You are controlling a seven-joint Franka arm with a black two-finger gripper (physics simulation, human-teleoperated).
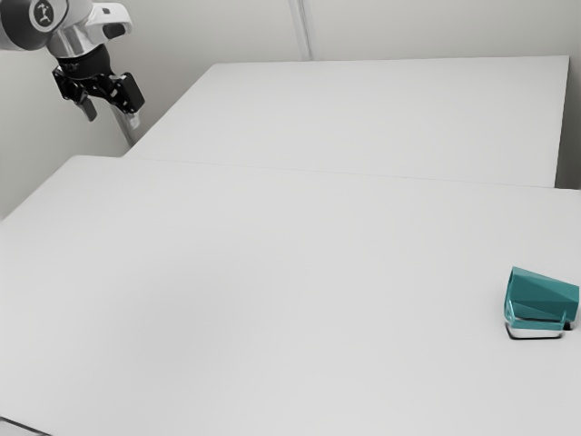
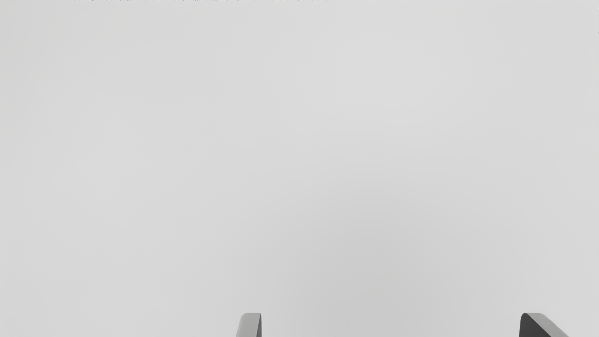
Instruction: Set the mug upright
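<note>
The worktop (image 1: 272,272) is broad, smooth and pale, almost white, with faint, soft grey shading on part of its surface. Its far edge runs nearly straight across, meeting a slanting side edge at the far corner on the exterior view's left. At the near corner on that same side is a short dark line. Toward the exterior view's right, well apart from that line, a teal, faceted mug (image 1: 542,298) lies tipped on its side, a thin black outline along its near side.

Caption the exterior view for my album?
Faceted teal mug lying on its side, far from the open, black two-fingered end effector.
</note>
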